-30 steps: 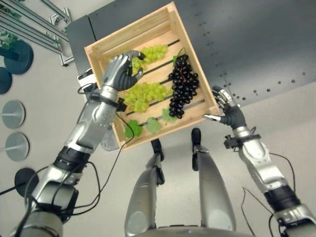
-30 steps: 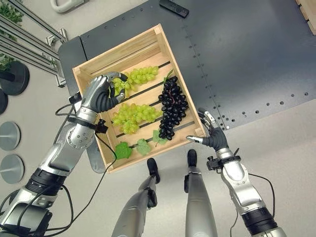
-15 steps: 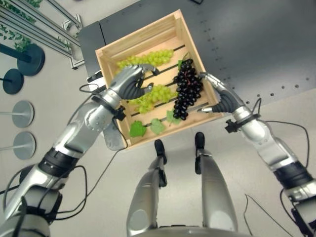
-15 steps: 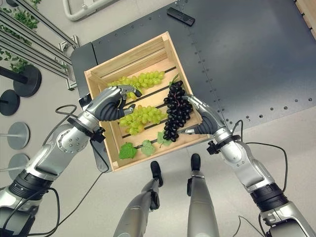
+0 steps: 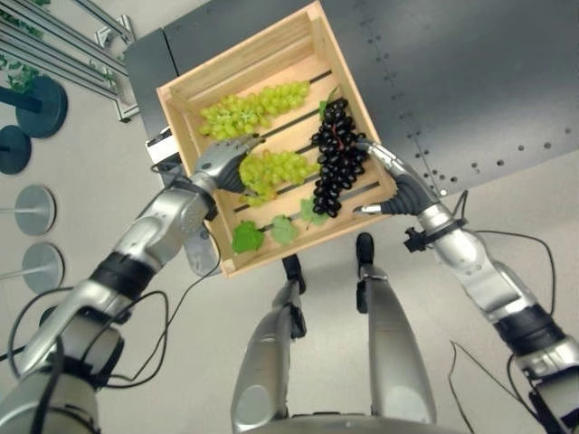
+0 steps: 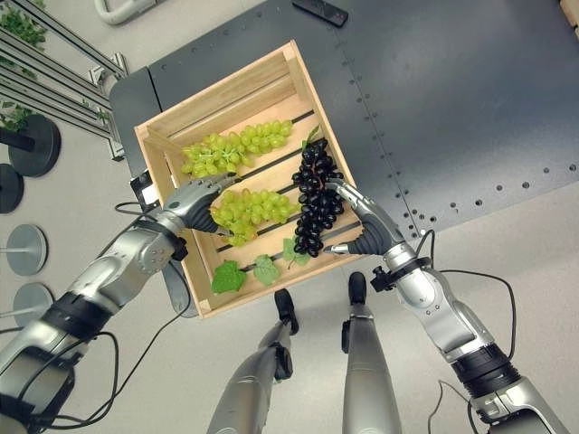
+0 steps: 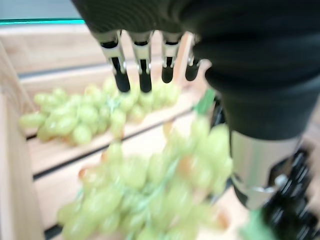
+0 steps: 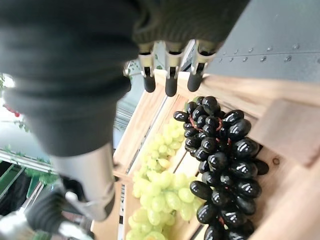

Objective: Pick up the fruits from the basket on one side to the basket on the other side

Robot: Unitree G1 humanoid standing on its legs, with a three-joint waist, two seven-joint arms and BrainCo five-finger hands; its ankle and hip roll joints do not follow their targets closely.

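- Reaching into the wooden crate, the left hand hovered, fingers relaxed and holding nothing, just over the nearer green grape bunch.
- The right hand stood spread beside the black grape bunch, its fingers reaching in past the crate's right wall.
- A second green grape bunch lay farther back; loose leaves lay near the front slat.

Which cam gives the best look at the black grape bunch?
Right wrist view: the black grape bunch is close and sharp, berries distinct, lying in the wooden crate. Both eye views show the whole bunch smaller, beside the right hand. Left wrist view catches only a blurred dark edge.
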